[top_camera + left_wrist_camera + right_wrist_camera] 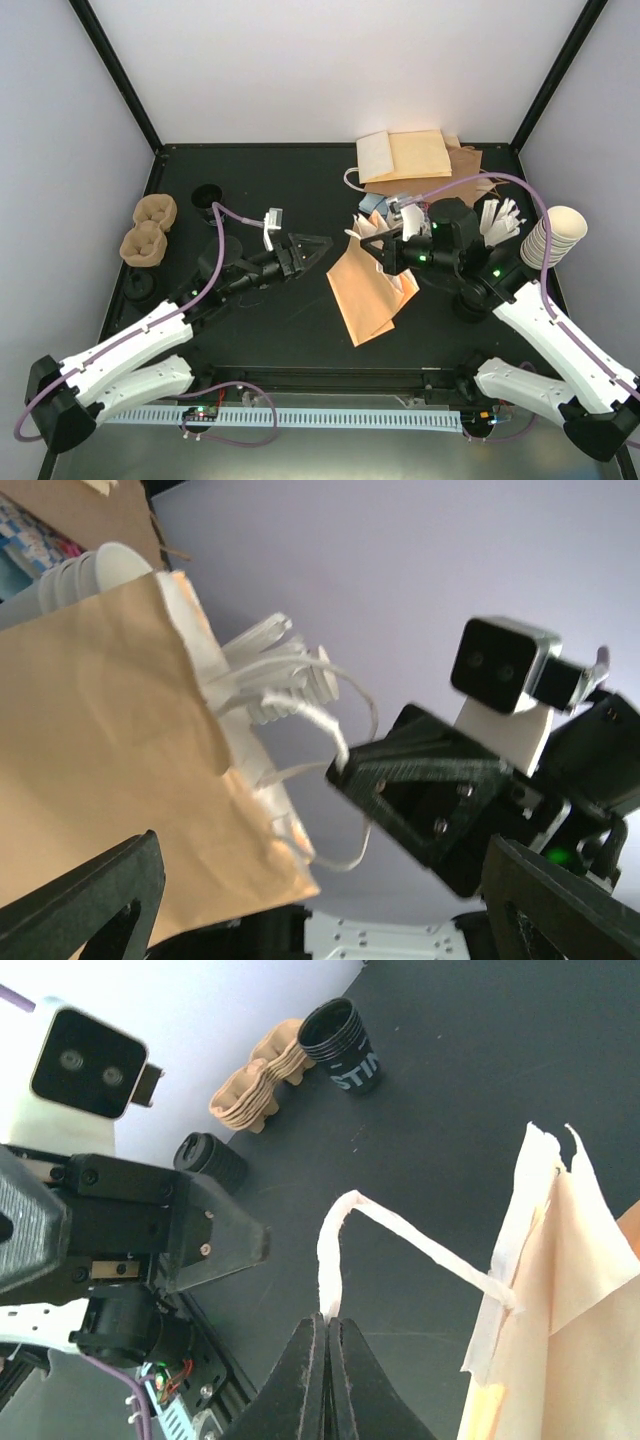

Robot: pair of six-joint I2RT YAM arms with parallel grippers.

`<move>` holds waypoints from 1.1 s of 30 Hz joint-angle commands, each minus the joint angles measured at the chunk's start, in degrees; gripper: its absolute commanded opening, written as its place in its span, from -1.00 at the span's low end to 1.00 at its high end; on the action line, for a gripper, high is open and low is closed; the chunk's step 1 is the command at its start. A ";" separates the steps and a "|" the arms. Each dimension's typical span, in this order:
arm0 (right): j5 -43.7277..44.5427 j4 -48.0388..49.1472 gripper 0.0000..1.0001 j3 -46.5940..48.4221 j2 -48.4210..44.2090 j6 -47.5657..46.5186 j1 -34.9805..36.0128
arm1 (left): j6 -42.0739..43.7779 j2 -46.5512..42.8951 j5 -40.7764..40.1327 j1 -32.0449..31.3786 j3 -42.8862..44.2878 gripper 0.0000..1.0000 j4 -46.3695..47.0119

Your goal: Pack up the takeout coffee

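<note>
paper handle (420,1243) pinched in right hand (328,1332)

The white-and-black left arm (150,335) stretches toward the right, and its black two-finger left gripper (305,250) is spread wide with nothing between the fingers. The white-and-black right arm (560,335) bends leftward. Its black right gripper (328,1328) is pinched tight on a white twisted-paper handle (420,1243).

Paper bag (362,290) centre, more paper bags behind.
</note>
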 commanded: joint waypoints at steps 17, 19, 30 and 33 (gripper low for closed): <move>-3.08 2.71 -0.97 1.92 2.50 -3.66 5.97 | -19.25 7.33 -12.15 -6.22 2.09 0.39 13.95; -3.57 3.60 -0.97 1.55 2.48 -3.93 6.59 | -19.52 7.47 -12.11 -6.35 1.91 0.32 13.71; -3.30 3.97 -0.96 1.06 3.42 -5.97 8.45 | -18.50 7.88 -12.61 -7.02 0.82 -0.72 13.55; -1.25 3.37 -0.86 1.07 2.30 -6.54 8.41 | -15.97 6.42 -13.63 -7.01 1.07 -0.97 11.82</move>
